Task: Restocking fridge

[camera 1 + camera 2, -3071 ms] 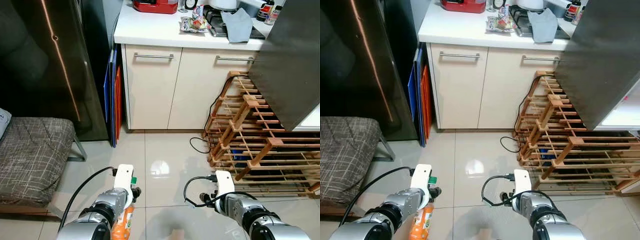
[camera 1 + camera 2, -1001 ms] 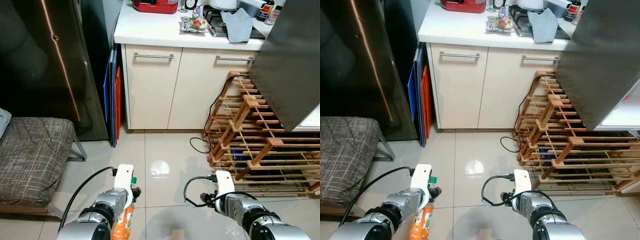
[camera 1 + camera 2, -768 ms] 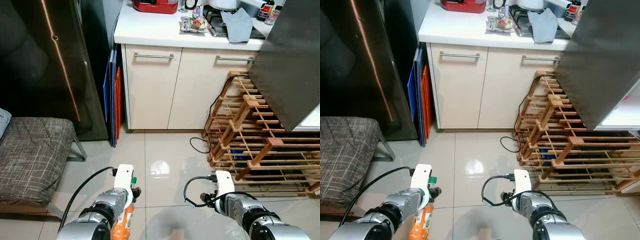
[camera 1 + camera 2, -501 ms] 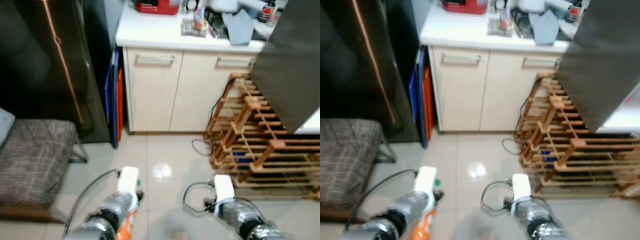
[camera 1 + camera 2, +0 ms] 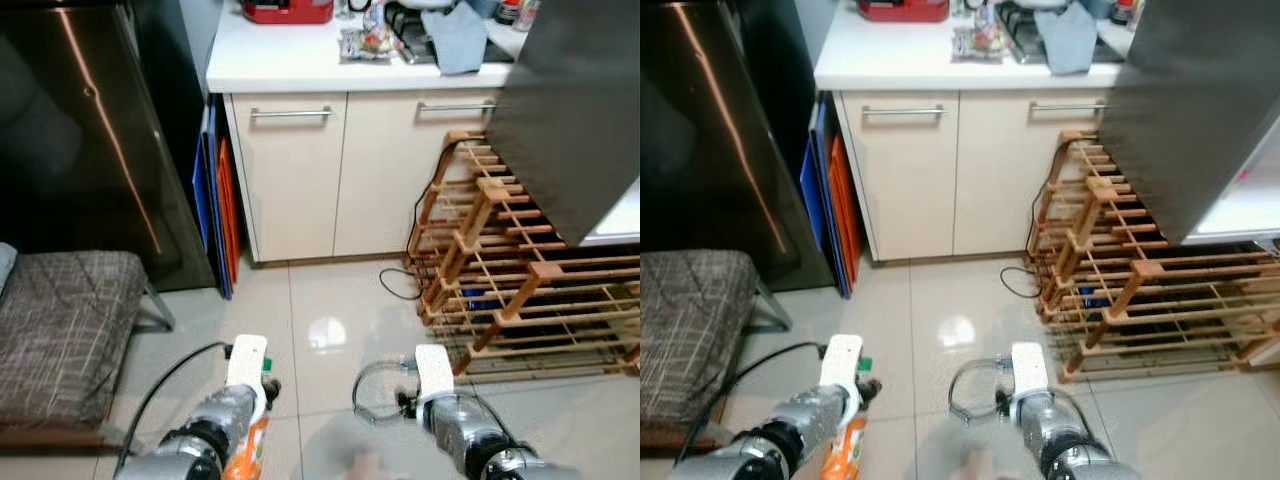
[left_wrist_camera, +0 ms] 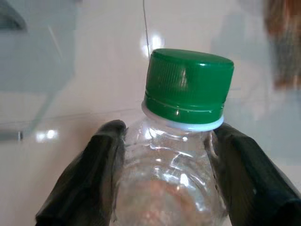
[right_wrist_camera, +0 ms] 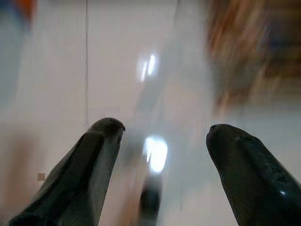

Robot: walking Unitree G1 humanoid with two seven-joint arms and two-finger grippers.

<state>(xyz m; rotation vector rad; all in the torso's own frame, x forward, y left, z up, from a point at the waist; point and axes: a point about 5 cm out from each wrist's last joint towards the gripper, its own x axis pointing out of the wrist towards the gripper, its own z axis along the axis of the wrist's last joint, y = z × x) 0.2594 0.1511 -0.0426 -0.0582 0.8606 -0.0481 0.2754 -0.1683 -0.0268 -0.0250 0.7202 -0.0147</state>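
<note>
The clear plastic bottle with a green cap and orange label (image 6: 181, 141) sits clamped at its shoulders in the left gripper (image 6: 169, 183), low left of the frame, neck pointing forward. The right gripper (image 7: 160, 174) hangs spread and empty. The grey fridge door (image 5: 575, 110) lies upper right.

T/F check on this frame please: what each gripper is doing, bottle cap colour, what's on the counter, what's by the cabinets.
1. The left gripper is shut on a clear plastic bottle with a green cap. True.
2. The right gripper holds a can. False: its jaws are open with nothing between them.
3. A wooden slatted rack stands on the floor right of the cream cabinets. True.
4. The red appliance sits on the floor. False: it is on the white countertop.
</note>
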